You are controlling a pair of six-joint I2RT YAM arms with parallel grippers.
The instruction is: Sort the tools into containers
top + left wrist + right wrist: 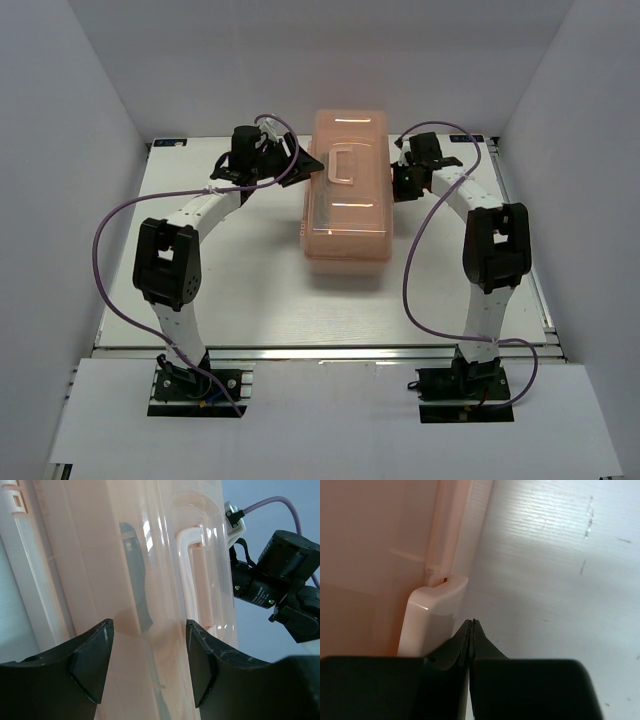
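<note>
the left arm [175, 255] reaches from the near left corner toward the far edge of the worktop [250, 290]. its left claw [149, 640] is released, the two black fingers [95, 665] spread wide and aimed at the left side of the toolbox [345, 215], with nothing between them. whether they touch the plastic cannot be told.

the salmon-pink translucent toolbox stands with its lid down, close to the far edge and about midway between the left and right edges, long side running near to far. the pale lid handle [343, 165] lies flat on top. a dark shape [132, 575] shows on the glossy lid; what it is cannot be told.

at the toolbox's right side, the right claw [471, 627] is clenched, fingertips pressed together on nothing, just beside the pale latch [432, 615] and above bare worktop. the right arm [495, 250] bends in from the near right corner.
</note>
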